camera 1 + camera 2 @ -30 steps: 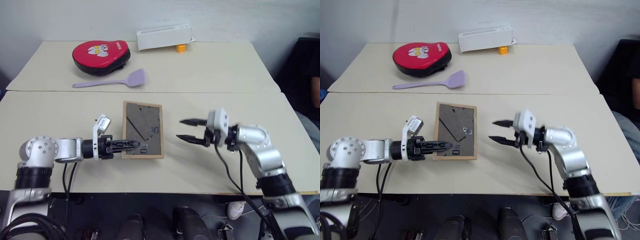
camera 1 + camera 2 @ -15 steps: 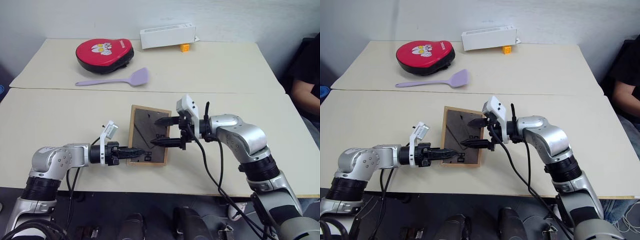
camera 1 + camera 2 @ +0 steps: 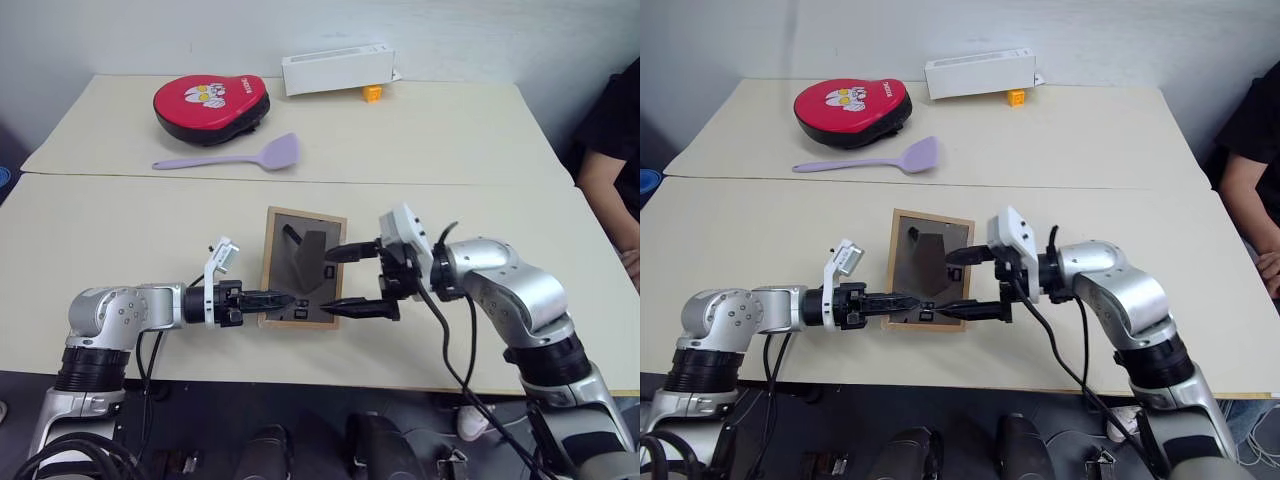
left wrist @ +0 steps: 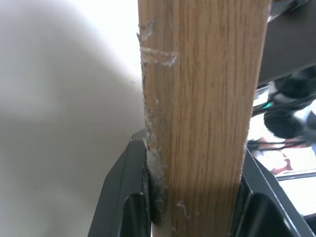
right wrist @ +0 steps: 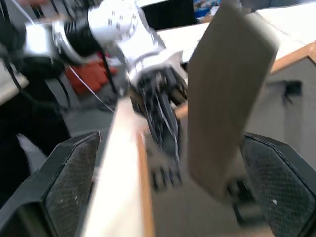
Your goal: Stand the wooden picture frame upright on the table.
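One wooden picture frame (image 3: 303,266) in left hand (image 3: 268,299)

The wooden picture frame (image 3: 303,267) is held at lower centre above the table (image 3: 120,230). The left gripper (image 3: 268,299) reaches it from the left, the right gripper (image 3: 345,280) from the right. Spatula (image 3: 230,157), red pad (image 3: 210,105) and box (image 3: 337,71) sit along the top.

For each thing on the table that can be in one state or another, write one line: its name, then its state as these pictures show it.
Frame: back up, held above the table, fold-out stand swung out.
Left gripper: shut on the frame's near left edge.
Right gripper: open wide, fingers either side of the stand, not gripping it.
Spatula: lying flat.
White box: on its long side.
Red pad: lying flat.
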Robot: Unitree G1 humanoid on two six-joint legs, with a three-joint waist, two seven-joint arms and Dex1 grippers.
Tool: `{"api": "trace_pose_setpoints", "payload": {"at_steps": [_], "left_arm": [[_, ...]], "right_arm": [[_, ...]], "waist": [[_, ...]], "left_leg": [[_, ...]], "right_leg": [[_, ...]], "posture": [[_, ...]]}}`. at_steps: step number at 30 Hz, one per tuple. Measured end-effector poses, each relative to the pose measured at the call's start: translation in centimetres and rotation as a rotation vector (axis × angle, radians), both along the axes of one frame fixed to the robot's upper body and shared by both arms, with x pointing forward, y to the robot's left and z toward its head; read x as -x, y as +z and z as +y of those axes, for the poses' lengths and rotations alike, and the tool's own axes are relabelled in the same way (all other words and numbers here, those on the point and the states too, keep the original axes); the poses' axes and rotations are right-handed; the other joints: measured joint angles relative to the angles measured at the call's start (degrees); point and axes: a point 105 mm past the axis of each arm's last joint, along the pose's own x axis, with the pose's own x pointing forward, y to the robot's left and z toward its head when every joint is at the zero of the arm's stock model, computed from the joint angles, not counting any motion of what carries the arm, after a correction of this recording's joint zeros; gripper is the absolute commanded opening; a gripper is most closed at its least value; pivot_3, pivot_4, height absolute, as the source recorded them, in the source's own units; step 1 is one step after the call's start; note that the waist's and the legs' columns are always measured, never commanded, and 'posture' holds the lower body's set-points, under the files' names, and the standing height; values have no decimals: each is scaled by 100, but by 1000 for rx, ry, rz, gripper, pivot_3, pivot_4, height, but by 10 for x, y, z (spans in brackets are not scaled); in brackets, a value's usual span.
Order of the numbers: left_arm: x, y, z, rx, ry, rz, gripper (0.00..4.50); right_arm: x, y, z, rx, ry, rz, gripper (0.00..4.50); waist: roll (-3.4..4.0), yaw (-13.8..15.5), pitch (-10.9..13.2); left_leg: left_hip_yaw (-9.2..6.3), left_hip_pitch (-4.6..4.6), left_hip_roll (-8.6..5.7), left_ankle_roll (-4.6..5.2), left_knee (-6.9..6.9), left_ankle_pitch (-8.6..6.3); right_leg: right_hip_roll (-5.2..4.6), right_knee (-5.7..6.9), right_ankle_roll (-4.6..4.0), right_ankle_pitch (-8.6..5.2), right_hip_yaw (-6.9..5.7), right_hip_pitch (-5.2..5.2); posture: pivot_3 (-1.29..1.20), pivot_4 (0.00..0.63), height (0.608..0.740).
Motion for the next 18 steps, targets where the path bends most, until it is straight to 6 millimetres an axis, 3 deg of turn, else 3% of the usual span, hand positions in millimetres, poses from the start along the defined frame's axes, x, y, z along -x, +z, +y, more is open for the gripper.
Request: {"api": "trace_pose_setpoints", "payload": {"at_steps": [4,9,12,18], "left_arm": [[0,18,2,62,-14,71,1278],[6,20,14,83,-59,286,1278],[6,22,12,97,-83,356,1278],[11,24,8,110,-116,418,1278]], "right_arm": [[-8,-1,-21,-57,-53,-142,4466],[-22,7,-59,-8,-99,-661,4466],[-27,4,-51,47,-54,-948,4466],[-39,-3,-25,47,-21,-1208,4466]], "waist": [[-2,-14,1],[-3,-33,1],[-3,-61,1],[-3,-58,1]], "left_leg": [[3,3,1,-2,2,2],[12,14,-1,-3,0,3],[15,16,2,-9,8,6],[9,6,5,-12,31,7]], "right_leg": [[3,20,1,0,1,-1],[3,34,2,1,12,-1],[4,39,2,1,19,-7],[4,53,1,0,17,-12]], "posture": [[0,150,740],[0,150,740],[0,150,740],[0,150,740]]}}
